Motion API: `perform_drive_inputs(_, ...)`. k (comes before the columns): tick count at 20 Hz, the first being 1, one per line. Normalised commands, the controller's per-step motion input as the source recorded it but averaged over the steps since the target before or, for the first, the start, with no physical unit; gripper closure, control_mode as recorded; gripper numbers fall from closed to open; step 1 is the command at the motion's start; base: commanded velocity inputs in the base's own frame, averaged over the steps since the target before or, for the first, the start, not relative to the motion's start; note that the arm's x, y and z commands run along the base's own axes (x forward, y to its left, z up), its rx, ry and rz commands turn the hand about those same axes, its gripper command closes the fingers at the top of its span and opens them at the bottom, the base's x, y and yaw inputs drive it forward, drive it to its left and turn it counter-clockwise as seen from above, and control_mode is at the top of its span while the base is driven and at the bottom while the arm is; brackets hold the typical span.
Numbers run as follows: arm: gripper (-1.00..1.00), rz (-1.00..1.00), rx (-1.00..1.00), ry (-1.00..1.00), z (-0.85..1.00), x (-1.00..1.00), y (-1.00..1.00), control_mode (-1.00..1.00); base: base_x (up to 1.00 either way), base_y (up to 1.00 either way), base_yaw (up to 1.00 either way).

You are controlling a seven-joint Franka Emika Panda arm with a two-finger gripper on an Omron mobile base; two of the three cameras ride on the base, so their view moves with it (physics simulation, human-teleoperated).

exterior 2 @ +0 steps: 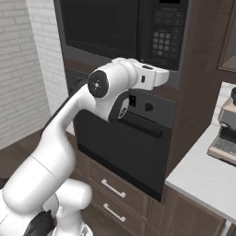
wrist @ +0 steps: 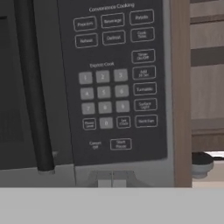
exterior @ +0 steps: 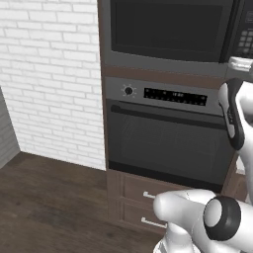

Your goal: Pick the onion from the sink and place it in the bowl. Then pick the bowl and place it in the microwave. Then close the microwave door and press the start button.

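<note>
The black microwave [exterior: 168,29] sits built into the wooden cabinet, and its door [exterior 2: 101,27] lies flat against the front, closed. My gripper [wrist: 112,180] is shut with nothing in it. It hovers just below the keypad [wrist: 116,83], close to the microwave's lower right corner. The start button [wrist: 120,144] lies a little above the fingertips. From the right base view the gripper [exterior 2: 166,76] points at the strip under the keypad [exterior 2: 163,41]. The door's dark vertical handle [wrist: 33,87] stands left of the keypad. Onion, bowl and sink are out of view.
Under the microwave is the oven [exterior: 168,143] with a knob and a handle bar [exterior 2: 143,126], and drawers [exterior 2: 113,189] below it. A grey counter [exterior 2: 203,179] with a coffee machine [exterior 2: 226,133] stands to the right. A white brick wall [exterior: 49,74] is at the left.
</note>
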Motion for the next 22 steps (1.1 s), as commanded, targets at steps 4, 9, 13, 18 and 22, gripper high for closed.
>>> perform_drive_inputs(4,1.00,0.00,0.00,0.00,0.00,0.15,-0.29,-1.00,0.00,0.00,0.00)
perform_drive_inputs(9,1.00,0.00,0.00,0.00,0.00,0.13,-0.17,-1.00,0.00,0.00,0.00)
perform_drive_inputs(13,1.00,0.00,0.00,0.00,0.00,0.24,-0.13,-1.00,0.00,0.00,0.00)
perform_drive_inputs(18,1.00,0.00,0.00,0.00,0.00,0.25,-0.06,-1.00,0.00,0.00,0.00)
perform_drive_inputs(22,1.00,0.00,0.00,0.00,-0.03,0.02,0.01,-1.00,0.00,0.00,0.00)
